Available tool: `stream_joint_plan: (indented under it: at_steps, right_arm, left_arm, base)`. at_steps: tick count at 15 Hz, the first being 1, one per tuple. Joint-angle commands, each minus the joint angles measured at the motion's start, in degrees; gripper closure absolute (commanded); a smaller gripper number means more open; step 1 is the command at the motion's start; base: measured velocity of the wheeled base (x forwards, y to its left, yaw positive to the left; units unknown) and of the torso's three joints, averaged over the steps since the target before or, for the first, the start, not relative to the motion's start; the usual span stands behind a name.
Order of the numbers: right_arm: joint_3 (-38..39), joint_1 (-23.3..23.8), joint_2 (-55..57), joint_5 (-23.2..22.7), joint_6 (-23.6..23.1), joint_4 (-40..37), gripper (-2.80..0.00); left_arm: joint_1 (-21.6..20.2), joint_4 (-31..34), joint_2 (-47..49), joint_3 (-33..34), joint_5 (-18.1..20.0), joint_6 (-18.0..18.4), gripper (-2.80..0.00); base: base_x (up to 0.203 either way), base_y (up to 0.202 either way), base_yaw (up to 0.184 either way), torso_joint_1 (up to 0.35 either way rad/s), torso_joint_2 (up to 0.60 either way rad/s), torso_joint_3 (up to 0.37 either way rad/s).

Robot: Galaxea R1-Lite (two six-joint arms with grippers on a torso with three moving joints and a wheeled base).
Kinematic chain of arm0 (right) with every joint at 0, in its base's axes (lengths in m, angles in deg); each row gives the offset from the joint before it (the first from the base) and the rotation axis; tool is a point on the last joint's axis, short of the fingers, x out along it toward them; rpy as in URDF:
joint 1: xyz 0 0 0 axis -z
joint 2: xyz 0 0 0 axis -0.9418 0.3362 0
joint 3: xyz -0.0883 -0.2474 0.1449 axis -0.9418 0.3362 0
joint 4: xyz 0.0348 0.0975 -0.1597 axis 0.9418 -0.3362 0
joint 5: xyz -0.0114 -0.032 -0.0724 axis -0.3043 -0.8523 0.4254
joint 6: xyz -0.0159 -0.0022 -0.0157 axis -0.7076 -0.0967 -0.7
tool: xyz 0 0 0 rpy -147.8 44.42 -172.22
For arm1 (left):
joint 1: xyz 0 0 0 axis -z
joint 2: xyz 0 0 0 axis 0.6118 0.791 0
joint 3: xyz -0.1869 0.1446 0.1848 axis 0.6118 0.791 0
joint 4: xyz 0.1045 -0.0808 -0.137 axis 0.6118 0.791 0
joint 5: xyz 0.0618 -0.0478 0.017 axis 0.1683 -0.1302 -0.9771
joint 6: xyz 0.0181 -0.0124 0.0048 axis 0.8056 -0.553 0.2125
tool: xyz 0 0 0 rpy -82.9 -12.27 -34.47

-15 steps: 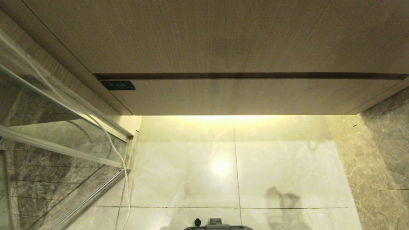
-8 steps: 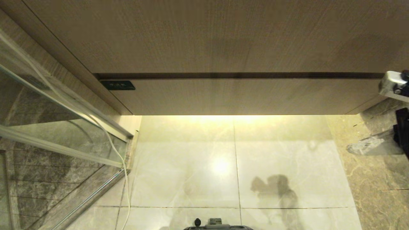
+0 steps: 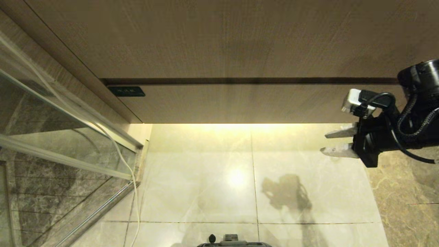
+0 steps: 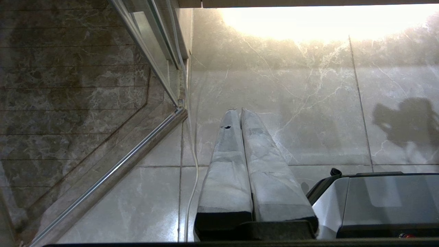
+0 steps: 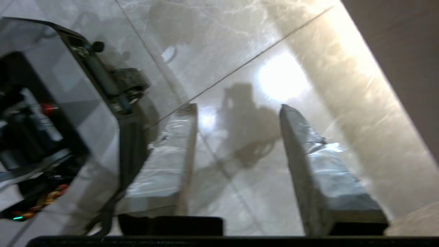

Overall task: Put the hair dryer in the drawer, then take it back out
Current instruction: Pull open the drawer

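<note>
The drawer (image 3: 257,103) is the shallow pale wood-grain front under the taller panel, and it is closed flush. The hair dryer is out of view. My right gripper (image 3: 323,143) hangs at the right, just below the drawer's right end and above the floor tiles. It points left and is open with nothing between its fingers; the right wrist view (image 5: 238,107) shows only floor between them. My left gripper (image 4: 236,110) is shut and empty, parked low over the floor beside my base, outside the head view.
A glass shower screen (image 3: 68,137) with a metal frame stands at the left, and a white cable (image 3: 127,164) runs down beside it. A small dark plate (image 3: 126,91) sits at the drawer's left end. A dark marble wall (image 3: 411,192) closes the right side. My base (image 3: 233,243) shows at the bottom.
My right arm has come into the head view from the right edge and moved left below the drawer's right end. Its fingers have opened. Its shadow on the tiles shifted left.
</note>
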Motion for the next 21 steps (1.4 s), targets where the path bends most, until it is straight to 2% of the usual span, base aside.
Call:
stream_joint_plan:
  at_steps: [1, 2, 5, 7, 10, 14, 16, 21]
  right_arm:
    - [0.51, -0.13, 3.98, -0.28, -1.96, 5.54, -2.80]
    - [0.04, -0.13, 4.38, -0.29, -2.75, 7.54, -2.80]
    - [-2.24, 0.32, 6.11, 2.22, -11.70, 18.55, -2.80]
    - [-2.26, 1.43, 5.03, 2.50, -18.72, 22.03, -2.80]
    - [1.76, 1.52, 1.45, 1.99, -19.97, 21.39, -2.80]
    - [1.05, 1.54, 1.71, 1.97, -23.02, 24.28, -2.80]
    - [1.38, 1.40, 3.29, 2.01, -23.41, 28.98, -2.80]
    - [0.58, 1.26, 7.12, 2.35, -23.73, 30.25, -2.80]
  left_arm:
    - [-0.02, 0.00, -0.02, -0.01, -0.01, 0.01, 0.00]
    - [-0.02, 0.00, -0.02, -0.01, -0.01, 0.01, 0.00]
    - [-0.02, 0.00, -0.02, 0.04, -0.01, 0.01, 0.00]
    - [0.06, 0.00, -0.02, 0.03, -0.01, 0.01, 0.00]
    - [-0.02, 0.00, -0.02, 0.07, -0.01, 0.01, 0.00]
    - [-0.02, 0.00, -0.02, -0.01, -0.01, 0.01, 0.00]
    - [-0.02, 0.00, -0.02, -0.01, -0.01, 0.01, 0.00]
    - [-0.02, 0.00, -0.02, 0.06, -0.01, 0.01, 0.00]
  base:
    - [0.000, 0.000, 0.000, 0.000, 0.00, 0.000]
    - [0.000, 0.000, 0.000, 0.000, 0.00, 0.000]
    - [0.000, 0.000, 0.000, 0.000, 0.00, 0.000]
    - [0.000, 0.000, 0.000, 0.000, 0.00, 0.000]
    - [0.000, 0.000, 0.000, 0.000, 0.00, 0.000]
    - [0.000, 0.000, 0.000, 0.000, 0.00, 0.000]
    - [0.000, 0.000, 0.000, 0.000, 0.00, 0.000]
    - [0.000, 0.000, 0.000, 0.000, 0.00, 0.000]
